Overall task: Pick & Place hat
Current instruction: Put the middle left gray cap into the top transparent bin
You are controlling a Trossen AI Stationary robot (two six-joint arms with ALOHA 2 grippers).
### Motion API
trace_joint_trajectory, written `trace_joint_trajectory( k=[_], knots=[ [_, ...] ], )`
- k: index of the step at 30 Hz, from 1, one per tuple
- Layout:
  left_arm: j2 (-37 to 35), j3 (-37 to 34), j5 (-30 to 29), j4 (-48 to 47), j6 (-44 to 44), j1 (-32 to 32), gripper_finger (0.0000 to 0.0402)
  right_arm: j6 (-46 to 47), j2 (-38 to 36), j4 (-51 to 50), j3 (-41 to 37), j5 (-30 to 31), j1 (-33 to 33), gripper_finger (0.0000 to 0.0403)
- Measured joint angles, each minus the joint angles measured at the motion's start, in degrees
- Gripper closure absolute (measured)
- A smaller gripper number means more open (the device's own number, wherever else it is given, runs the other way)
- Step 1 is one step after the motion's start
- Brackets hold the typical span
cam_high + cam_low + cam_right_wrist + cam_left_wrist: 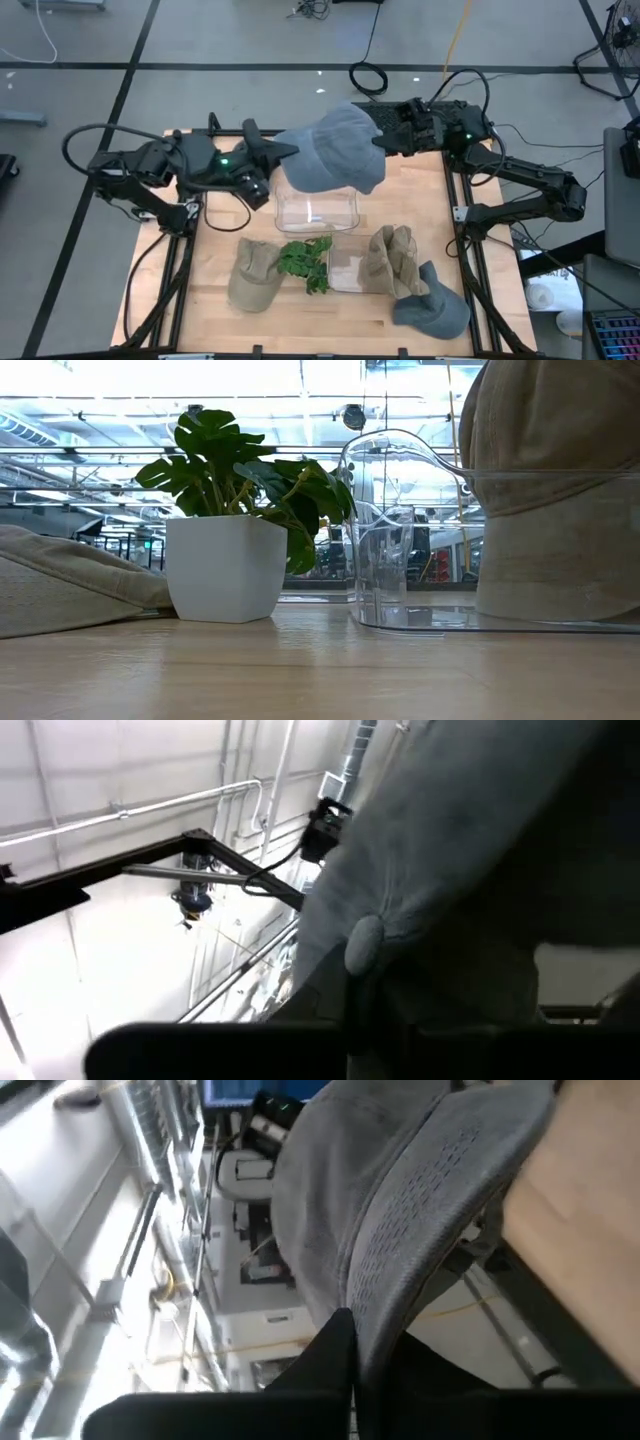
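Low view: plant, clear bin and two tan hats on your counter (300,670).
You see a white pot (225,568) with a leafy plant (245,475) centre-left, a tan hat (60,585) lying at left, and a clear plastic bin (410,530) at right holding another tan hat (555,490).

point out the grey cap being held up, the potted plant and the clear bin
grey cap (335,150), high view, on the crown
potted plant (225,565), low view, on the front of its white pot
clear bin (316,211), high view, on its see-through floor
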Motion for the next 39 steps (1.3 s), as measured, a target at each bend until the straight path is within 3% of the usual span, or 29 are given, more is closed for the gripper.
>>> trace_joint_trajectory(
  k=[7, 13, 20, 27, 32, 39],
  knots=[
    [-1.2, 0.02, -2.37, -4.0, -18.13, 0.23, 0.032, -2.14, -0.47, 8.5, 0.0, 2.92, 0.5, 0.04],
    [-2.72, 0.09, -4.51, -16.38, -35.56, 0.39, 0.0289, -2.42, -3.01, 11.28, 0.0, 4.41, 0.74, 0.0402],
    [-3.53, 0.04, -7.76, -33.22, -64.32, 0.13, 0.0278, -4.76, -6.85, 8.22, 0.04, 5.91, 0.74, 0.0402],
    [-4.83, 0.04, -4.08, -43.34, -92.51, 1.17, 0.0277, -15.25, -9.48, -2.07, 0.04, 8.16, 0.74, 0.0402],
    [-6.5, 0.04, -1.85, -45.77, -102.15, 2.53, 0.0277, -21.25, -9.49, -9.68, 0.04, 10.79, 0.74, 0.0403],
    [-10.39, 0.04, -1.73, -45.75, -107.89, 5.37, 0.0277, -31.55, -7.82, -21.16, 3.06, 13.59, 1.18, 0.0403]
  ],
)
